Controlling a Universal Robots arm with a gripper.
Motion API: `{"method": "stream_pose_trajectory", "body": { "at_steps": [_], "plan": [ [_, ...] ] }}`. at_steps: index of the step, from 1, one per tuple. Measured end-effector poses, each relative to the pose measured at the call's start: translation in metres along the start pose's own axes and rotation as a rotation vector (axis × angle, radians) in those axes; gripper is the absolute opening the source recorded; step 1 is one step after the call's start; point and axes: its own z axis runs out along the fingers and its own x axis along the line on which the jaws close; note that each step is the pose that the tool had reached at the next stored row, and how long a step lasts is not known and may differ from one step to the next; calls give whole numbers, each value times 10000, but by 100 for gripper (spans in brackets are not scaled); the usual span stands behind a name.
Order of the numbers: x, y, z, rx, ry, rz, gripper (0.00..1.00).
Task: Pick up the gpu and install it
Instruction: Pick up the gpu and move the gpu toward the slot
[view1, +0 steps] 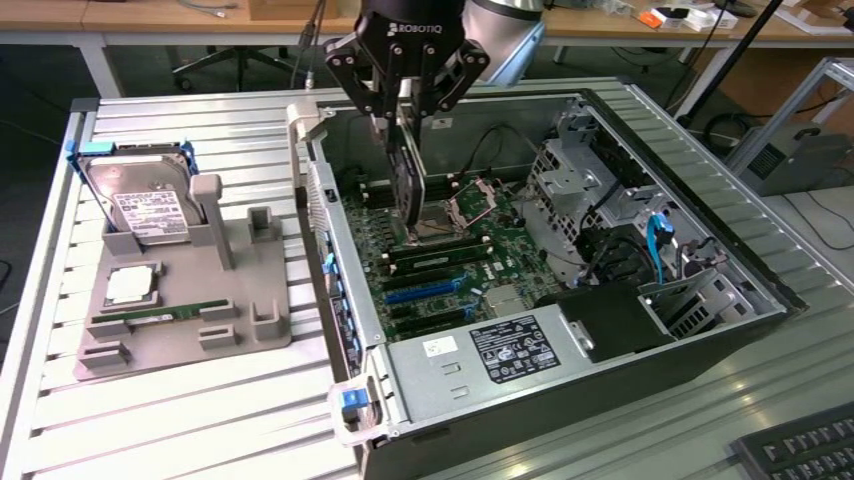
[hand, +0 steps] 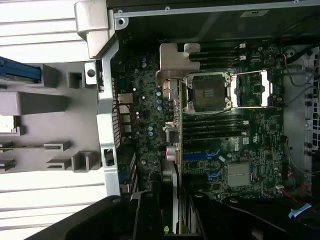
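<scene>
Clearly, the black two-finger gripper (view1: 404, 115) is closed on the gpu (view1: 411, 180) — a thin flat dark expansion card with a grey metal edge, seen edge-on as a narrow slat. The fingers press it from both sides at its upper part. The card hangs upright under them, inside the open black computer case (view1: 601, 410). Its lower edge is over the green motherboard (view1: 501, 255), just beside the square silver processor socket (view1: 461, 212); whether it touches the board, one cannot tell.

In the wrist view the gpu (hand: 171, 100) runs as a narrow strip from the gripper (hand: 172, 210) along the side of the socket (hand: 207, 92), with its bent grey metal bracket at the far end.

Outside the case, on the exterior view's left, a grey plastic holder (view1: 174, 345) stands on the slatted metal table (view1: 174, 420). It carries a boxy silver hard drive with white label (view1: 144, 210) and a small green memory stick (view1: 160, 315) — both well apart from the gripper.
</scene>
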Motion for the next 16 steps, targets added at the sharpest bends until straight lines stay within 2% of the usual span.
{"method": "stream_pose_trajectory", "body": {
  "at_steps": [16],
  "plan": [
    [-96, 7, 5, 0, 0, 0, 27]
  ]
}}
